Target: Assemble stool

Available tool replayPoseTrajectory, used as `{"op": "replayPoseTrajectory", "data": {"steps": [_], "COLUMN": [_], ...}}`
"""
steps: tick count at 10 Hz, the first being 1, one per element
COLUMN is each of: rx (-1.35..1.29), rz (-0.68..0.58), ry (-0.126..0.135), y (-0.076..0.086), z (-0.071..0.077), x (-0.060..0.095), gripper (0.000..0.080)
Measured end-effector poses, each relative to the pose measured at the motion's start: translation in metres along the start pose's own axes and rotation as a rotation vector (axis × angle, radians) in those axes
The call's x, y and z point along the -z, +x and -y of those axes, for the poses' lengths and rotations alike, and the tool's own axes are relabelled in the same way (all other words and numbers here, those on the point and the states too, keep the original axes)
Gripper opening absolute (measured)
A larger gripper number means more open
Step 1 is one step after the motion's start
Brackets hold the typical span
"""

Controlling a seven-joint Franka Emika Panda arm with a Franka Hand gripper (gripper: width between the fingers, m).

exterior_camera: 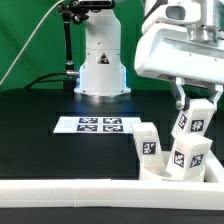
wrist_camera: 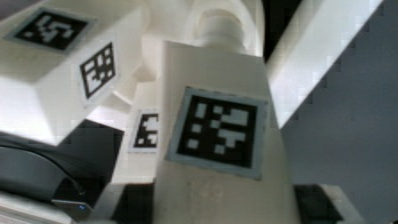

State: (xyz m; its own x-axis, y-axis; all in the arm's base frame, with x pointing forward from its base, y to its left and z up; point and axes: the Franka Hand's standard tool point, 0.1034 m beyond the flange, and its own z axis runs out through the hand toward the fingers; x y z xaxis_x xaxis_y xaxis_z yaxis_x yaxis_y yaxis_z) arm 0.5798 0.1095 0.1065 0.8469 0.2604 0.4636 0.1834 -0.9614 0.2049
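Held leg (exterior_camera: 193,122) (wrist_camera: 214,135): off tabletop (exterior_camera: 40,135), tilted, clamped between claw (exterior_camera: 197,106) fingers, exterior view's right. Near leg (exterior_camera: 187,156) and far leg (exterior_camera: 148,142): upright just below held leg, on seat (exterior_camera: 152,172); joint to seat cannot tell. White rail (exterior_camera: 60,190) just beside seat. Marker board (exterior_camera: 98,124) flat on tabletop, toward exterior view's left.

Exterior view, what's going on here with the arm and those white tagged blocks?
The Panda's gripper has its jaws closed on one white stool leg and holds it tilted at the exterior view's right. A second leg and a third leg stand just below it, next to the white rail. The marker board lies flat toward the exterior view's left.
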Motion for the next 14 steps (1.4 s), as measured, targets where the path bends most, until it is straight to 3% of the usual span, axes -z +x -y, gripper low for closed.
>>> {"op": "replayPoseTrajectory", "data": {"steps": [1,14], "rx": [0.002,0.018], "rz": [0.003,-0.018], "ry": [-0.003,-0.014], "y": [-0.0054,-0.0047], "z": [-0.0007,0.0002], "x": [-0.0018,-0.0088], "gripper": [0.0327,0.0327]}}
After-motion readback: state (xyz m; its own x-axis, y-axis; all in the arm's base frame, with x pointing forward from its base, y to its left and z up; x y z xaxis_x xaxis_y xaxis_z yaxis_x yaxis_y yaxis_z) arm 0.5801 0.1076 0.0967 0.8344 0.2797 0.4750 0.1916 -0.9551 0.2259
